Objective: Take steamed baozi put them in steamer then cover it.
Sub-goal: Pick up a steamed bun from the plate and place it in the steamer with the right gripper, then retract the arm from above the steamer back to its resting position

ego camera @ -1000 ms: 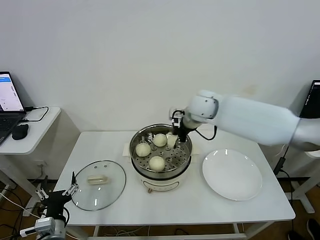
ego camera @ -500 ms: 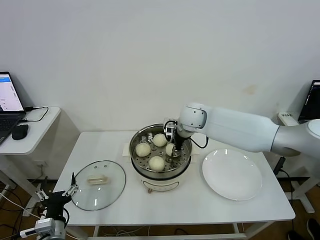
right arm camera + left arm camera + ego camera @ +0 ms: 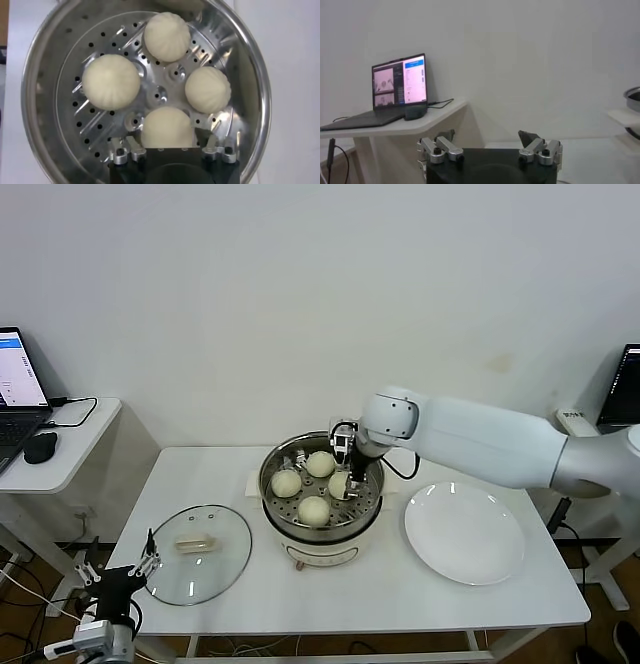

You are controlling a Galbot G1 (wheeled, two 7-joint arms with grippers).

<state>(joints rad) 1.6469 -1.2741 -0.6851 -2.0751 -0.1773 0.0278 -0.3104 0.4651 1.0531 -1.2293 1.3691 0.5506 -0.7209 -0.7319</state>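
In the steamer [image 3: 321,484], mid-surface: four baozi [image 3: 111,81] on the perforated tray, set in a ring around the tray's centre, each close to its neighbours, all upright. The right tool [image 3: 345,480] stands low inside the pot over the bun nearest the plate [image 3: 464,533]; in the right wrist view its fingers are spread to either side of that bun [image 3: 166,127], which rests on the tray and is not pinched. Plate bare, just beside the steamer on the robot's right. Cover [image 3: 197,552]: clear glass, metal rim, cream oblong handle [image 3: 194,542] at centre, lying flat on the surface to the steamer's left, apart from the pot. Left tool [image 3: 490,150]: raised, off the near left corner of the surface, fingers spread, holding nothing. Handling, judged: buns soft and light, would dent under a hard squeeze. Loading appears complete; covering is not yet done. Cover likely the heavier item, rigid, fragile, its glass dome smooth and slippery; best taken by the oblong handle, pinched across its narrow width, kept level, and lowered so the rim seats evenly on the pot's lip.
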